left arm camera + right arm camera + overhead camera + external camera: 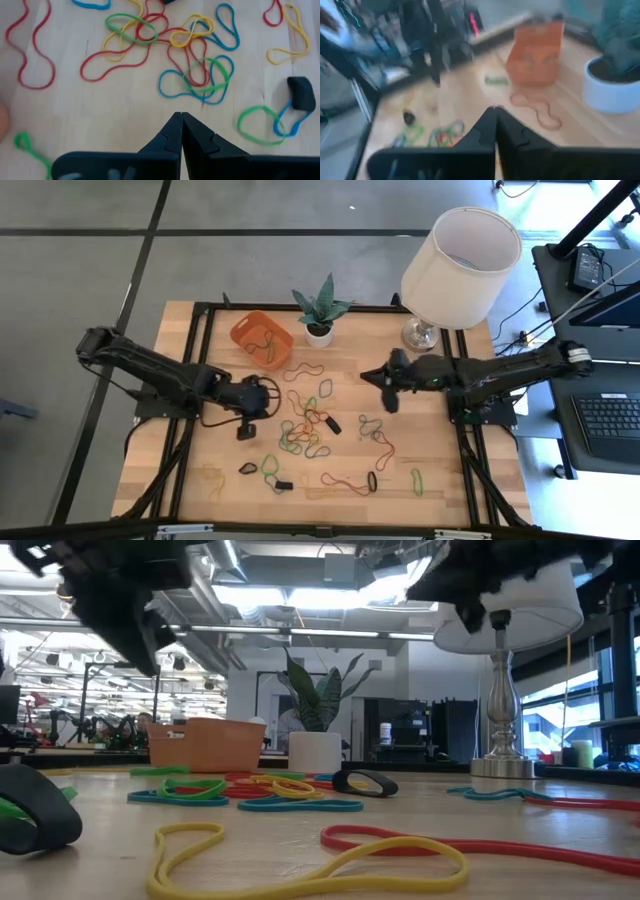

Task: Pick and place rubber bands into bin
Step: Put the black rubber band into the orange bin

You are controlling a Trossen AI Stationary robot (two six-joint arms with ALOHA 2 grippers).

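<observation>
currently between picks: left gripper (181,120) and right gripper (495,114) both clenched empty; next, open over the rubber bands (305,430) on the surface (450,490).

Between the left hand (245,430) and right hand (385,402) the worktop (460,480) is littered with rubber bands (300,435). Beyond the right hand stand a lamp (455,260) and potted plant (320,315), to the right of the bin (262,338); bare wood lies beneath the left hand.
</observation>
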